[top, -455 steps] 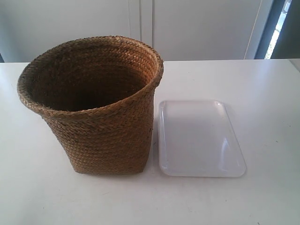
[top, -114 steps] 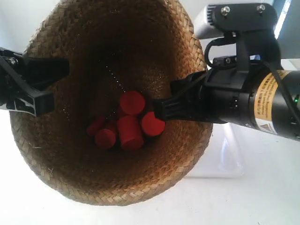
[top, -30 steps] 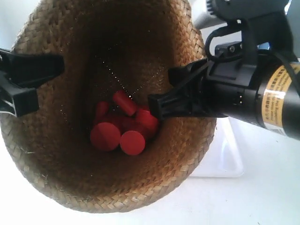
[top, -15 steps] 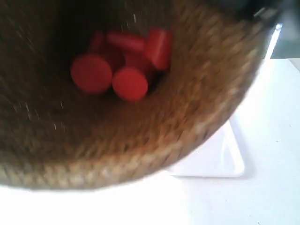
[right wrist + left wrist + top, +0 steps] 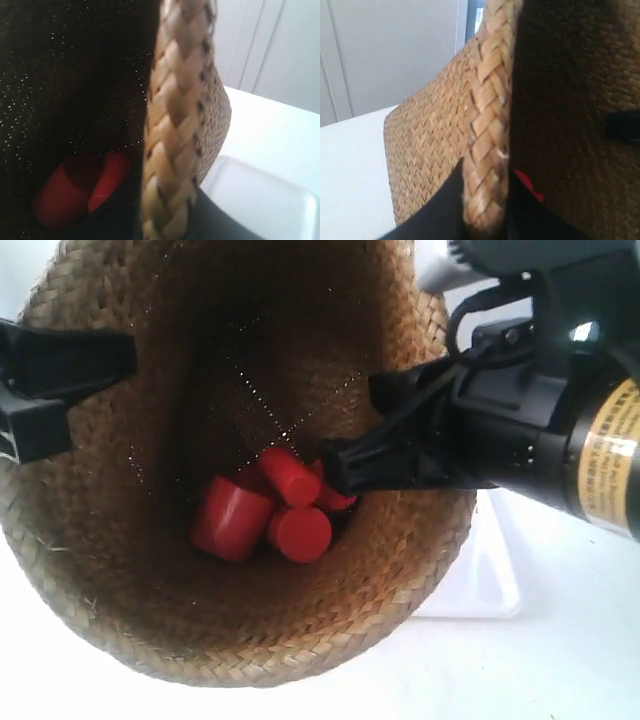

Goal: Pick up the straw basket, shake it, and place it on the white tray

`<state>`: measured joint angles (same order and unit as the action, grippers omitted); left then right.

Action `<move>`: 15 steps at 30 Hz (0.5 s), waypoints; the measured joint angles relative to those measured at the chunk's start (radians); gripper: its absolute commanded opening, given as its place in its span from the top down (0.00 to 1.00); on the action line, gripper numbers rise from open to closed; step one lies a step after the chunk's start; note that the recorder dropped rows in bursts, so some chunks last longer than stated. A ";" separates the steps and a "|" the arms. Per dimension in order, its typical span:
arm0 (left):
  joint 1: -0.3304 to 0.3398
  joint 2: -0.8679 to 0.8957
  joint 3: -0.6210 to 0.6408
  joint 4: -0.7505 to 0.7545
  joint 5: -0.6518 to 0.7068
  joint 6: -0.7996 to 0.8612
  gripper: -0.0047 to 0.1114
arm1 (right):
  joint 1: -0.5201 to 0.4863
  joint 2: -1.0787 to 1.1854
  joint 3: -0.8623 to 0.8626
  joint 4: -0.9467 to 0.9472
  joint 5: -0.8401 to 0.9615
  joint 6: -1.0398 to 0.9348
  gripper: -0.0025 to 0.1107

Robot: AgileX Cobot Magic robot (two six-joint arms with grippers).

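Lift done, shake judged in hand, placing left: straw basket (image 5: 250,645) hangs tipped above the table (image 5: 565,670), red cylinders (image 5: 262,517) loose inside, left gripper (image 5: 485,215) and right gripper (image 5: 167,215) each clamped narrow on its rim, white tray (image 5: 497,580) at its 4 o'clock.

Straw basket (image 5: 300,640) tipped mouth twd cam; grippers at view's L (image 5: 100,390) & R (image 5: 352,428) pinch rim. Red cylinders (image 5: 265,515) inside. White tray (image 5: 492,580) partly hidden behind.
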<state>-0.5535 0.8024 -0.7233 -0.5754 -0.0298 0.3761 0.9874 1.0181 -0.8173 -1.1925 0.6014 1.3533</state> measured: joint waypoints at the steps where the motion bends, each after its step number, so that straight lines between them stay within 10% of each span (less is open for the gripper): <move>1: -0.001 0.002 0.000 -0.002 -0.002 0.000 0.96 | 0.000 -0.002 0.000 -0.002 0.008 0.002 0.98; 15: -0.001 0.306 -0.266 0.040 0.213 -0.207 0.96 | -0.142 -0.010 -0.094 0.323 0.167 -0.232 0.98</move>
<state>-0.5550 1.1083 -0.9897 -0.5357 0.1835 0.1694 0.8457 1.0080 -0.9112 -0.8690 0.7681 1.1213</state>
